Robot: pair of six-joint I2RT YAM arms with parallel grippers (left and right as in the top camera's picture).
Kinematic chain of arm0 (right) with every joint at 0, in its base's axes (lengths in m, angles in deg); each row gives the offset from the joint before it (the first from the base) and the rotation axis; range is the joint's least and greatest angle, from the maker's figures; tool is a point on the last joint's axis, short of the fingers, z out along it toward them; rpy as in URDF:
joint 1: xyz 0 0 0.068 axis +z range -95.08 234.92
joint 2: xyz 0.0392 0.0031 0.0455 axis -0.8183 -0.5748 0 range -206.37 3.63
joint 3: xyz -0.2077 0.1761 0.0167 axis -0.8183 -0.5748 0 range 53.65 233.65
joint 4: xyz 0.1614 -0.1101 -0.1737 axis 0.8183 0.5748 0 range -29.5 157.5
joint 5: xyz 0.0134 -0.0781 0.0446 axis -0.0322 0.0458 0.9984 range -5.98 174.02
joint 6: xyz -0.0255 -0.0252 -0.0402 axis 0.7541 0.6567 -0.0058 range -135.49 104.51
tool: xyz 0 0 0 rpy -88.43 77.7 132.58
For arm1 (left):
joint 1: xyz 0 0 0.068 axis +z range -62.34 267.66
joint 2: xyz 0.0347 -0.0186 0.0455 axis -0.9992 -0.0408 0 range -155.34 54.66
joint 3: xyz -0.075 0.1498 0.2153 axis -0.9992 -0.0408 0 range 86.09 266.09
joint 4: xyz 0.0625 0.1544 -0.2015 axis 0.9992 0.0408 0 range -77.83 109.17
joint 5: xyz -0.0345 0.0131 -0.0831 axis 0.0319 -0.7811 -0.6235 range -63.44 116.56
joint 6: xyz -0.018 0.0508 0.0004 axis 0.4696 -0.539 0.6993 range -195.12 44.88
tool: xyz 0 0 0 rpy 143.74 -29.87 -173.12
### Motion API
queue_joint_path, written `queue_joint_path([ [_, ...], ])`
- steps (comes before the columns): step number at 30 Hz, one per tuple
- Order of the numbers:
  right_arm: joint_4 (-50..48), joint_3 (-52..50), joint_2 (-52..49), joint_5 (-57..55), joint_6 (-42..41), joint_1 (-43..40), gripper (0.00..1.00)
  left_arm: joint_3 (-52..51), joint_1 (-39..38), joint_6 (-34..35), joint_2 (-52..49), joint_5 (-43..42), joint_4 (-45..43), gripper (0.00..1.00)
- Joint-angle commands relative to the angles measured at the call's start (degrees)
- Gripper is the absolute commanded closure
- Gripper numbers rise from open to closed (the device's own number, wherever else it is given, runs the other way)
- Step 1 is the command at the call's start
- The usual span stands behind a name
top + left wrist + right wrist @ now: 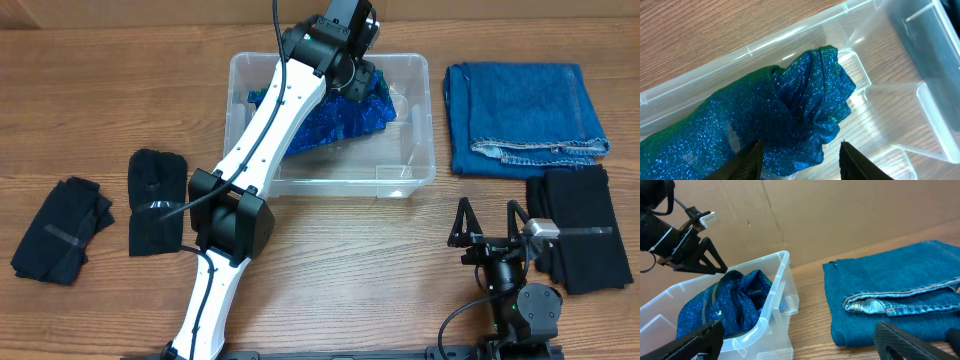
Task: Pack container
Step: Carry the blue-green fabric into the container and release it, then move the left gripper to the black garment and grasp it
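Left wrist | left gripper (800,150) spread above glittery blue fabric bundle (785,115) in clear rectangular plastic container (747,50), tabletop (100,100) far edge | right gripper (488,207) spread, idle | next: tuck fabric below rim.

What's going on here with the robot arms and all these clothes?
The left arm stretches over the clear container, with the left end effector open just above a sparkly blue cloth lying inside. The right end effector sits open near the table's front edge, holding nothing. Folded jeans and black garments lie on the table outside the container, not yet packed.
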Motion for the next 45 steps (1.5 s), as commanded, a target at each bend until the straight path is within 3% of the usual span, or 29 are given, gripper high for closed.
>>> queue_joint_path([
  [1, -0.39, -0.61, 0.46, 0.07, 0.2, 0.2, 0.0, -0.02, -0.02, -3.58, -0.46, -0.55, 0.5, 0.49],
  [6, -0.37, -0.61, 0.46, 0.07, 0.2, 0.2, 0.0, -0.28, 0.57, -3.89, -0.55, 6.97, 3.74, 0.47],
  [20, -0.39, -0.61, 0.46, 0.07, 0.2, 0.2, 0.0, -1.81, 0.76, -3.98, -15.61, 7.28, -0.5, 0.51],
  [28, -0.37, -0.61, 0.46, 0.07, 0.2, 0.2, 0.0, 2.08, 0.7, -5.07, -9.6, 8.17, 2.45, 0.51],
  [37, -0.37, -0.61, 0.46, 0.07, 0.2, 0.2, 0.0, 2.58, 3.04, 2.95, 2.84, 8.11, 15.74, 0.37],
  [41, -0.39, -0.61, 0.46, 0.07, 0.2, 0.2, 0.0, 2.71, 7.06, 6.29, 3.65, 4.24, 21.73, 0.44],
  [45, -0.37, -0.61, 0.46, 0.07, 0.2, 0.2, 0.0, 2.71, 12.66, 7.43, 8.5, 3.21, 25.77, 0.45],
])
